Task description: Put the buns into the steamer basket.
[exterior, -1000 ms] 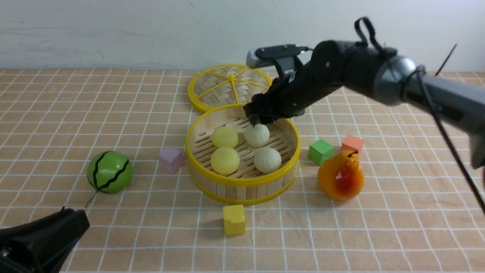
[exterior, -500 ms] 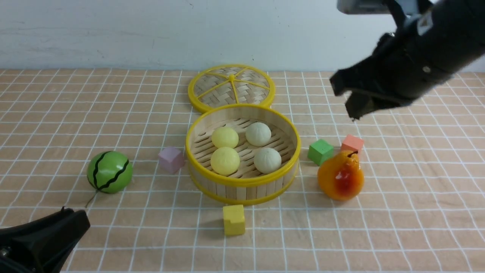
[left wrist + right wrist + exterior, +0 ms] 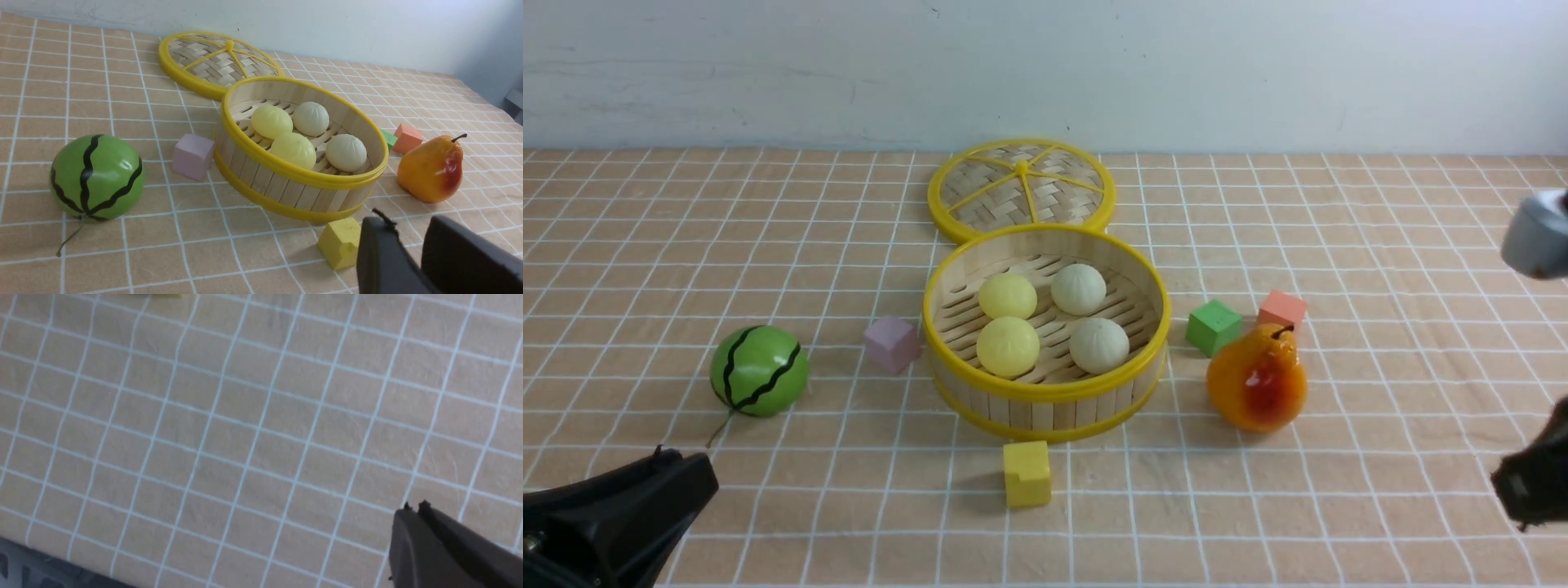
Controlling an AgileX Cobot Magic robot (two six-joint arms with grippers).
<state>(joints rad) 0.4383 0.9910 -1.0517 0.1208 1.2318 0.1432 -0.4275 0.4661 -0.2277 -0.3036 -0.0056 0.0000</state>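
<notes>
The steamer basket (image 3: 1047, 394) stands mid-table and holds all the buns: two pale yellow buns (image 3: 1008, 295) (image 3: 1008, 345) and two off-white buns (image 3: 1078, 288) (image 3: 1099, 345). The basket (image 3: 278, 185) and its buns (image 3: 293, 150) also show in the left wrist view. My left gripper (image 3: 690, 482) is raised at the near left, open a little and empty (image 3: 413, 228). My right gripper (image 3: 1523, 490) is at the right edge, far from the basket. In the right wrist view it (image 3: 414, 506) is shut and empty over bare cloth.
The woven lid (image 3: 1021, 189) lies behind the basket. A watermelon ball (image 3: 760, 370) and pink cube (image 3: 892, 343) are to the left. A yellow cube (image 3: 1027, 472) is in front. A green cube (image 3: 1214, 326), orange cube (image 3: 1282, 309) and pear (image 3: 1258, 380) are to the right.
My right arm left the far off-white bun in the basket, rose, swung right, then dropped to the right edge. The buns and the left arm have not moved.
</notes>
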